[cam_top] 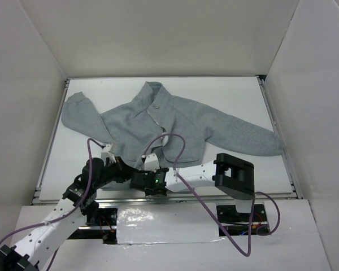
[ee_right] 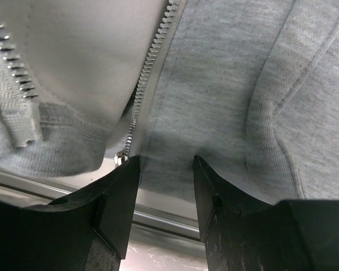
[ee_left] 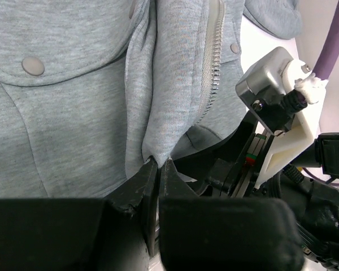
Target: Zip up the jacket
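Both jaws of the left gripper [ee_left: 158,165] clamp a fold of the jacket [cam_top: 178,113] hem; the right gripper [ee_right: 166,165] gapes open at that hem, beside the lower end of the zipper [ee_right: 148,76].

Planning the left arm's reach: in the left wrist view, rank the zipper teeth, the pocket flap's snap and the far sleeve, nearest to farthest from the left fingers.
1. The zipper teeth, just up-right of the left gripper, which pinches the jacket hem.
2. The pocket flap's snap, upper left.
3. The sleeve, top right corner.
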Tool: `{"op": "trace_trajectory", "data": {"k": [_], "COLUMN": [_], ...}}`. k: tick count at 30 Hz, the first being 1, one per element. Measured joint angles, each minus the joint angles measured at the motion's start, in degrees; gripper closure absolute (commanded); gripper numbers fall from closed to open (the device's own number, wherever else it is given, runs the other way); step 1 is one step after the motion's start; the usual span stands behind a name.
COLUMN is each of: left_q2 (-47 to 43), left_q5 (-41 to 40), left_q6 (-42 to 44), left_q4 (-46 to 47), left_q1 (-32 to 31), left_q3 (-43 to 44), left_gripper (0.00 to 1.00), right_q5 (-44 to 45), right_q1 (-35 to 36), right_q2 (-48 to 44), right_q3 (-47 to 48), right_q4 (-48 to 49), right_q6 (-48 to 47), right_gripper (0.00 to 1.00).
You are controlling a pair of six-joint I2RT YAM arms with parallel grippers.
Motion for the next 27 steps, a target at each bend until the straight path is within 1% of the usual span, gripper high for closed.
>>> {"op": "trace_trajectory", "data": {"k": [2, 4, 5, 8, 9, 10, 11, 14, 15, 18, 20, 23, 27], "left_q2": [0.00, 0.00, 0.00, 0.00, 0.00, 0.00, 0.00, -0.26, -0.46, -0.85, -0.79, -0.74, -0.68], "left_q5": [0.04, 0.04, 0.04, 0.07, 0.09, 0.11, 0.11, 0.09, 0.09, 0.15, 0.48, 1.55, 3.39], "left_q6": [0.04, 0.07, 0.07, 0.07, 0.07, 0.07, 0.07, 0.09, 0.09, 0.09, 0.07, -0.13, -1.31], "left_q4": [-0.09, -0.13, -0.13, -0.13, -0.13, -0.13, -0.13, -0.28, -0.39, -0.57, -0.57, 0.11, 5.33], "left_q1": [0.00, 0.00, 0.00, 0.00, 0.00, 0.00, 0.00, 0.00, 0.00, 0.00, 0.00, 0.00, 0.00], "left_q3": [0.00, 0.00, 0.00, 0.00, 0.00, 0.00, 0.00, 0.00, 0.00, 0.00, 0.00, -0.02, -0.02], "left_gripper": [1.00, 1.00, 1.00, 1.00, 1.00, 1.00, 1.00, 1.00, 1.00, 1.00, 1.00, 1.00, 1.00], "right_q5": [0.04, 0.02, 0.00, -0.02, -0.07, -0.09, -0.22, -0.42, -0.48, -0.50, -0.35, 0.66, 4.74], "right_q1": [0.00, 0.00, 0.00, 0.00, 0.00, 0.00, 0.00, 0.00, 0.00, -0.11, -0.15, -0.33, -0.50], "right_q2": [0.00, 0.00, 0.00, 0.00, 0.00, 0.00, 0.00, -0.17, -0.31, -1.90, -4.92, -14.32, -30.42], "right_q3": [0.00, -0.02, -0.04, -0.20, -0.24, -0.31, -0.39, -0.48, -0.59, -2.58, -5.77, -14.75, -28.26], "right_q4": [-0.09, -0.09, -0.07, 0.11, 0.20, 0.31, 0.50, 0.79, 0.81, 1.90, 3.04, 8.83, 20.37], "right_q6": [0.35, 0.57, 0.68, 1.01, 1.03, 0.96, 0.90, 1.29, 1.33, 1.97, 2.69, 3.65, 4.85], "right_gripper": [0.51, 0.57, 0.62, 0.63, 0.78, 0.87, 0.91, 0.91, 1.00, 1.00, 1.00, 1.00, 1.00]}}
